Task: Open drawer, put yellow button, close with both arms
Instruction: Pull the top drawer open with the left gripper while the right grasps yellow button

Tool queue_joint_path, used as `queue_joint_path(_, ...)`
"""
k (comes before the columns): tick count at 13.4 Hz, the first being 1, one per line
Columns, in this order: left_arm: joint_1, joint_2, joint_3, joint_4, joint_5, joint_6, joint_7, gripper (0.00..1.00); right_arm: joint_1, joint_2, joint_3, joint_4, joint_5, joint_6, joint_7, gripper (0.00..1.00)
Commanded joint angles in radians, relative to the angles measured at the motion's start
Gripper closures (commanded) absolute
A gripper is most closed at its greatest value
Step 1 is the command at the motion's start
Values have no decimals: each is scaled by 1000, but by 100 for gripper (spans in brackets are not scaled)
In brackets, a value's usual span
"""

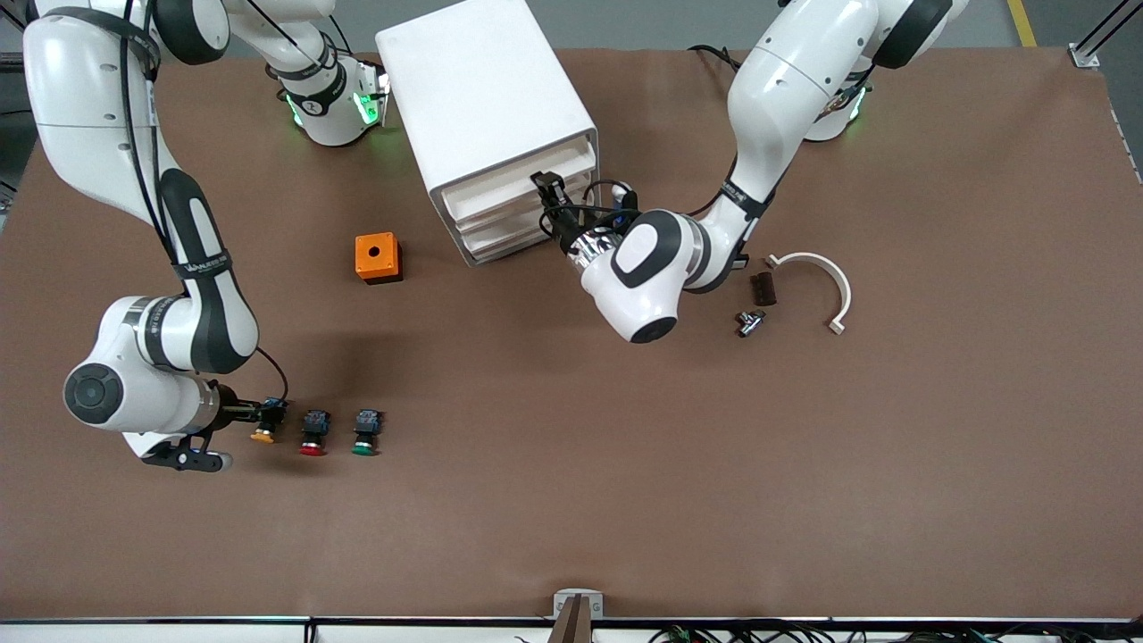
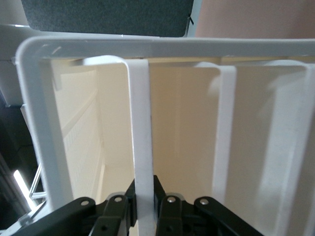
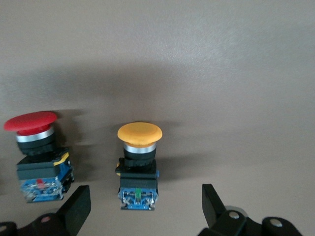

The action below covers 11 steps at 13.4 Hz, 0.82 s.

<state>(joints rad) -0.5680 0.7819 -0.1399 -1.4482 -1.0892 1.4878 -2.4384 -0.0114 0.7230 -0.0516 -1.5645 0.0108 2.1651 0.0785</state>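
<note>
Three buttons (image 1: 312,432), three drawers (image 1: 522,192)

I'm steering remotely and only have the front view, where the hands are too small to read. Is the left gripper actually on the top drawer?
Observer: Yes. In the left wrist view the left gripper is shut on the top drawer's front lip, one finger on each side of it.
Operator: And the right gripper, has it got the yellow button?
Observer: Not yet. The right wrist view shows the right gripper open, with the yellow button lying between its fingers, untouched.
Operator: Anything close enough to get in the way?
Observer: The red button lies beside it, just outside one finger.
</note>
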Motion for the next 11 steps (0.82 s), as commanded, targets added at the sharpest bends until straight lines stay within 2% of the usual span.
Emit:
queue_joint_path(1, 106, 10, 6, 49, 6, -17, 27, 100, -10, 19, 9, -18, 37, 42, 9, 0)
queue_joint_path(5, 184, 16, 19, 84, 6, -8, 143, 96, -13, 23, 9, -31, 52, 47, 9, 3)
queue_joint_path(6, 195, 20, 19, 84, 6, -4, 162, 82, -13, 24, 9, -31, 52, 47, 9, 5)
queue_joint_path(7, 201, 23, 19, 84, 6, -4, 177, 45, -13, 27, 9, -31, 52, 48, 7, 8)
queue_joint_path(8, 201, 22, 20, 84, 9, -4, 180, 17, -13, 29, 9, -31, 52, 47, 6, 14)
queue_joint_path(9, 200, 19, 20, 84, 11, -6, 180, 1, -12, 29, 9, -31, 52, 47, 4, 22)
queue_joint_path(11, 203, 13, 29, 87, 12, -8, 180, 0, -13, 29, 9, -31, 52, 48, -8, 42)
